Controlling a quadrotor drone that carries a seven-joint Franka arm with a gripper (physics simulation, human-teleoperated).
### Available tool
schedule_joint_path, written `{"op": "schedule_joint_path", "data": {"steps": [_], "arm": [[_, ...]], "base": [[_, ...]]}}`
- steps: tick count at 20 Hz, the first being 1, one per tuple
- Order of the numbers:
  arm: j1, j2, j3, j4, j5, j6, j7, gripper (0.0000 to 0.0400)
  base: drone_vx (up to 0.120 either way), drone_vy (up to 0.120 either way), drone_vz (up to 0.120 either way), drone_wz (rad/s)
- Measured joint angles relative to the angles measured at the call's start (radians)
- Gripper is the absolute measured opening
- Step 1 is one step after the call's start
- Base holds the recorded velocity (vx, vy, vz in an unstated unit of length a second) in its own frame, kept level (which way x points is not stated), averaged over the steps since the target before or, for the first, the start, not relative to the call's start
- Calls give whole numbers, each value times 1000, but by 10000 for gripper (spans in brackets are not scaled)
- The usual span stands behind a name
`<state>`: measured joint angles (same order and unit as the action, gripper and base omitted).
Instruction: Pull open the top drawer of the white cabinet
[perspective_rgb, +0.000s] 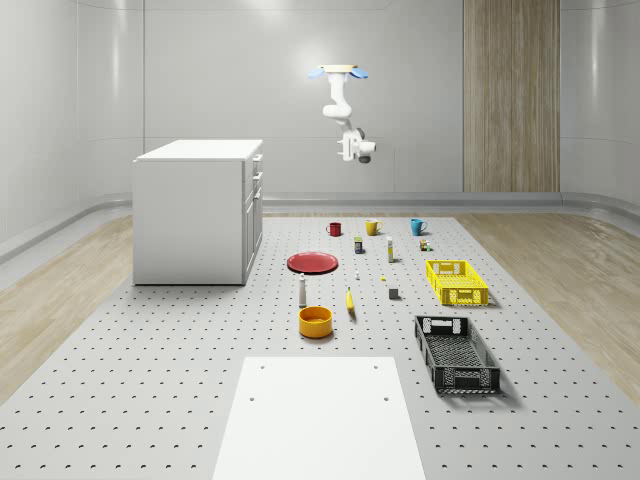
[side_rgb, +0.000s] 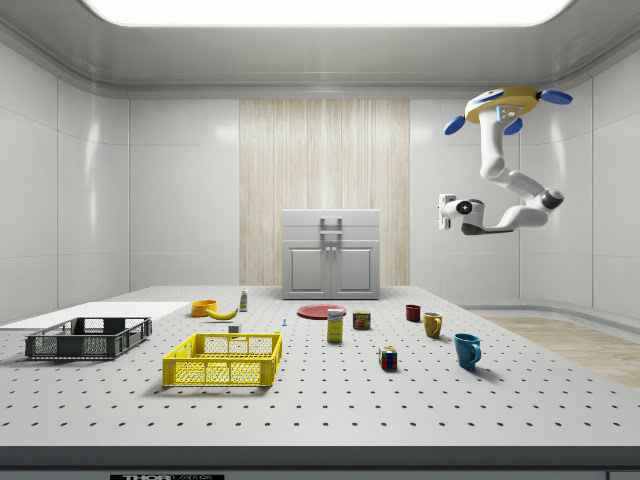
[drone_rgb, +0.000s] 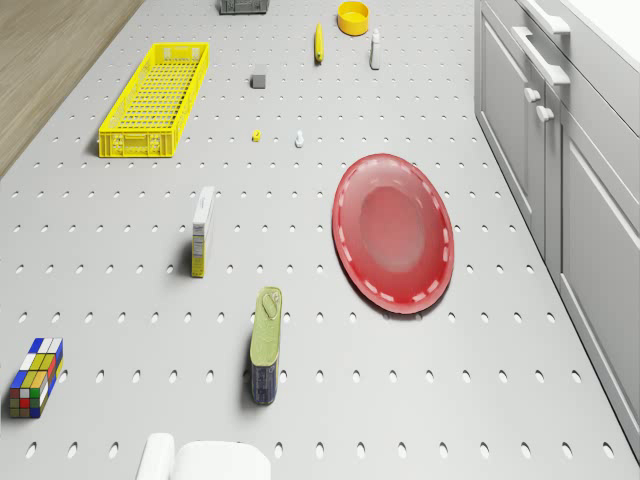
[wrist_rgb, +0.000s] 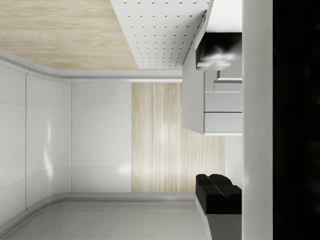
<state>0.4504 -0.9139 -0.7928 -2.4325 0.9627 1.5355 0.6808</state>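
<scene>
Fingers (wrist_rgb: 218, 186) look wide apart in the wrist view, nothing between them. So the gripper (side_rgb: 445, 210) is open and empty; it would not need to open before any grab.

Drone (perspective_rgb: 337, 71) hovers high over the far end of the perforated table (perspective_rgb: 150, 380), roughly above the red mug (perspective_rgb: 334, 229), well apart from the white cabinet (perspective_rgb: 190, 215). The arm hangs below it with the elbow bent. The gripper sits at about cabinet-top height and is level, not pointing down. My read: it is posed for a horizontal approach to the drawer front, not a top-down pick.

Top drawer (side_rgb: 331, 219) is shut, flush with the cabinet face, and its handle (side_rgb: 331, 224) is untouched. The cabinet front faces the open table, so the pull path runs out over the red plate (perspective_rgb: 312, 262) and the small items. Those lie low and likely won't interfere.

Surface: grey table with a hole grid. A yellow crate (perspective_rgb: 457, 281) and a black crate (perspective_rgb: 456, 353) sit on the side away from the cabinet.

Room: glossy white walls, one wood panel (perspective_rgb: 510, 95), wood floor around the table.

Task barely started; the approach is still to do.
</scene>
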Motion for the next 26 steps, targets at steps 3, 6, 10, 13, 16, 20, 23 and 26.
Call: {"op": "schedule_joint_path", "data": {"steps": [3,6,10,13,16,20,23,26], "arm": [[16,-13,-7,-2,-10,13,8,305],[31,-26,-13,-3,-19,26,16,305],[50,-43,-21,-6,-31,43,26,305],[63,-56,-27,-7,-40,55,33,305],[76,-68,-32,-9,-49,67,41,305],[92,-83,-38,-11,-61,81,50,305],[104,-94,-43,-12,-69,92,57,305],[115,-105,-47,-14,-78,102,64,305]], "base": [[120,-120,0,0],[120,-107,0,0],[120,0,0,0],[120,0,0,0],[120,-120,0,0],[120,-120,0,0],[120,-120,0,0],[120,-120,0,0]]}}
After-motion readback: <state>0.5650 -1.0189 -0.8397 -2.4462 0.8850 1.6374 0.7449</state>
